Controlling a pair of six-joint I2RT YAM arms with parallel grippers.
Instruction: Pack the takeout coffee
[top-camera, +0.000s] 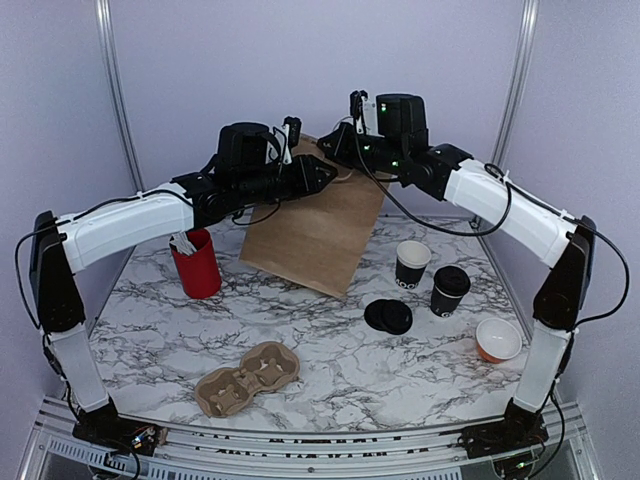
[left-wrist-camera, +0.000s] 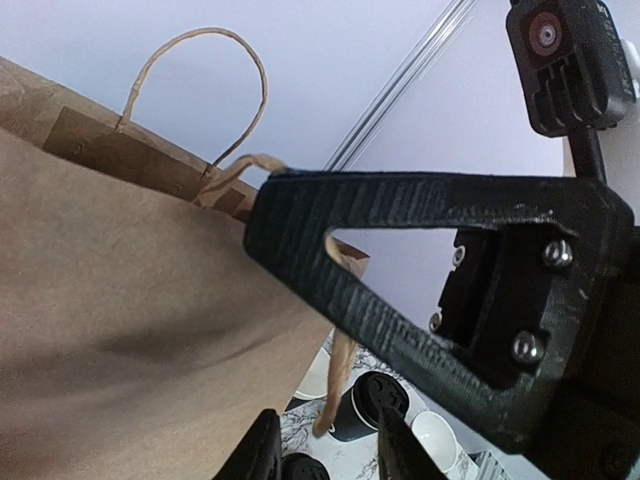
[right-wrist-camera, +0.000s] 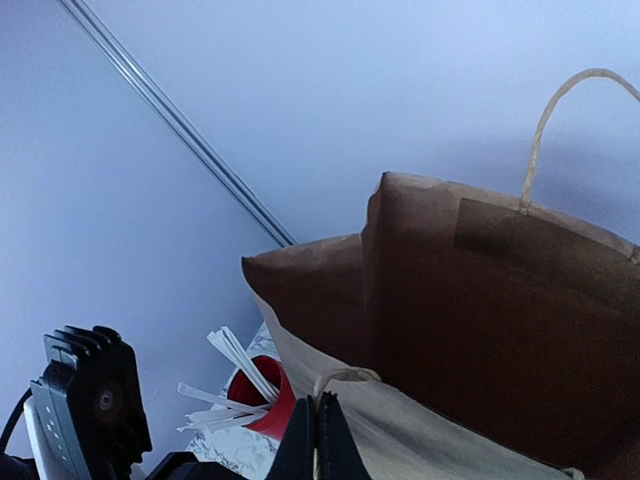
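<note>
The small black paper cup with white print near its base and a black round plastic lid (top-camera: 449, 290) stands upright on the white-and-grey marbled table (top-camera: 330, 400), to the right of the large brown paper bag (top-camera: 315, 225) and near its lower right corner; its long axis is vertical, lid on top, base on the marble, print turned toward the arm bases; nothing touches it.

The bag is held up by its top edge, tilted, mouth uppermost; the right gripper (right-wrist-camera: 315, 440) is closed tight on the bag's twine handle by the near rim, fingers meeting with no gap; the left gripper (left-wrist-camera: 328, 452) is partly open at the same rim, its two fingertips apart, with the bag's twine handle (left-wrist-camera: 340, 375) hanging down toward the gap.

Between the bag and the lidded cup, just beside the cup, stands a matching black cup with a white inside (top-camera: 411, 262); a stack of black round lids (top-camera: 388, 316) lies below the bag's right corner; a red cup of white sticks (top-camera: 197, 268) stands just left of the bag; a brown pulp cup carrier (top-camera: 248, 378) lies well in front of it; a small orange cup (top-camera: 498, 340) sits far to its right.
</note>
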